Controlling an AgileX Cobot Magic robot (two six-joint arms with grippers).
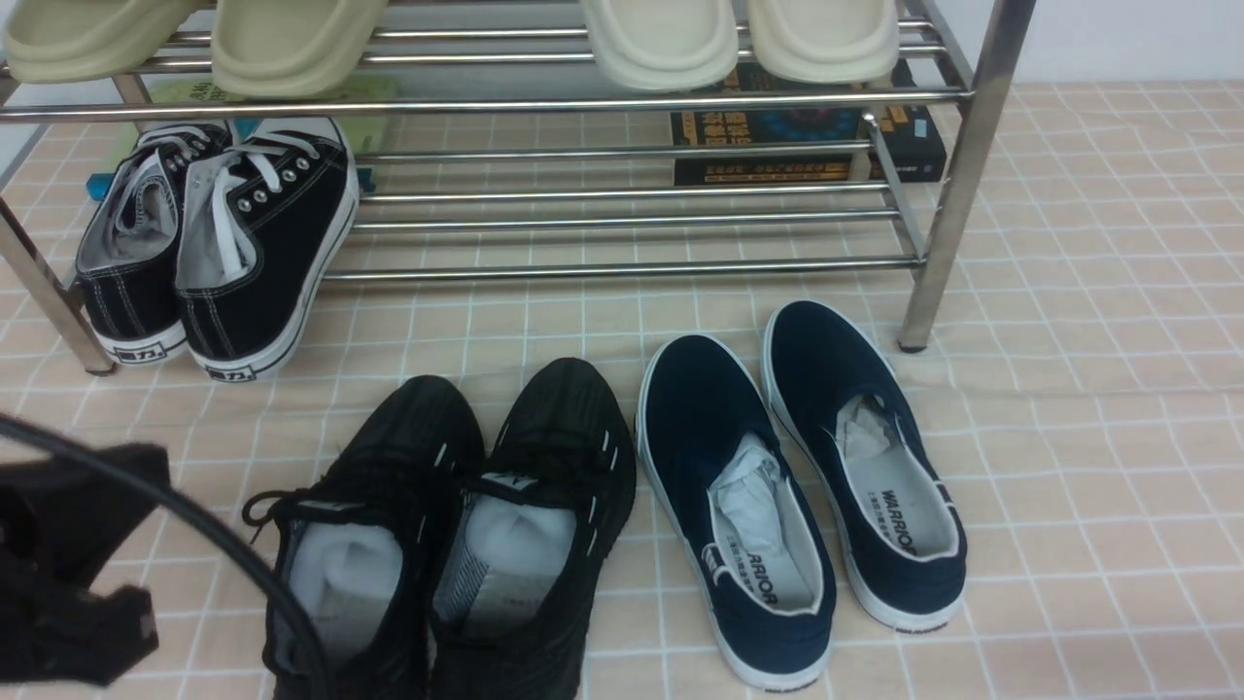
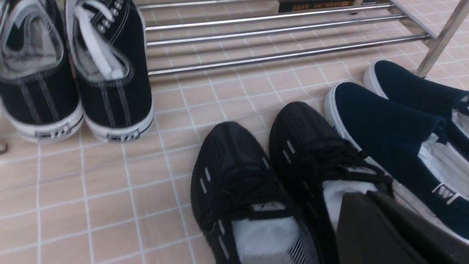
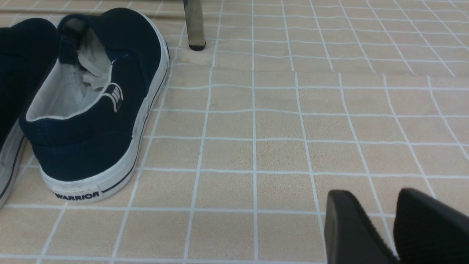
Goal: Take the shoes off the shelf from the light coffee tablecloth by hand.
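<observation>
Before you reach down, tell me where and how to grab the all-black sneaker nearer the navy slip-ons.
I'd take the black sneaker by the heel end of its collar, coming from above with one finger inside the opening and one outside. It sits upright, its opening facing up, though white stuffing may limit finger depth. Its toe points toward the rack, leaving the heel on the near side.

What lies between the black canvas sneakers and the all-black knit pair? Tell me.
Bare tablecloth separates the canvas sneakers from the knit pair, as the left wrist view shows.
</observation>
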